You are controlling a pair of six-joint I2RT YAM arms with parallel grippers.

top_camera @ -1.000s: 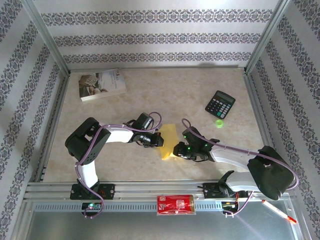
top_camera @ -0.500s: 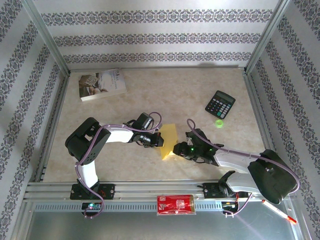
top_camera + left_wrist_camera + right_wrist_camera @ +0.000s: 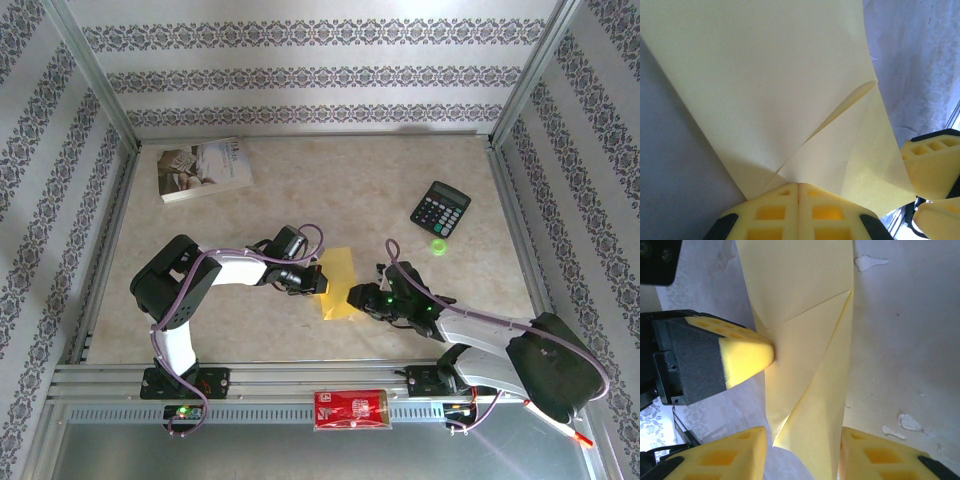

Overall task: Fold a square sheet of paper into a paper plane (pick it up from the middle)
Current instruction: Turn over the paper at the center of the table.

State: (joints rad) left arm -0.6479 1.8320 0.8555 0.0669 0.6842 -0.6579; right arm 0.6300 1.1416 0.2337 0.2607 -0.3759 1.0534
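With the part-folded square sheet of paper (image 3: 338, 283) pressed onto the bench (image 3: 400, 180) by the closed left fingers (image 3: 771, 212) and straddled by the parted right fingers (image 3: 722, 460), its creases could be skewed if it is dragged.

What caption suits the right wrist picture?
Folded yellow paper lies between the open right gripper, left gripper touching it.

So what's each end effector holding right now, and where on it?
The left end effector presses down on the folded paper at its left edge, mid-length. The right end effector stands open astride its near end, gripping nothing.
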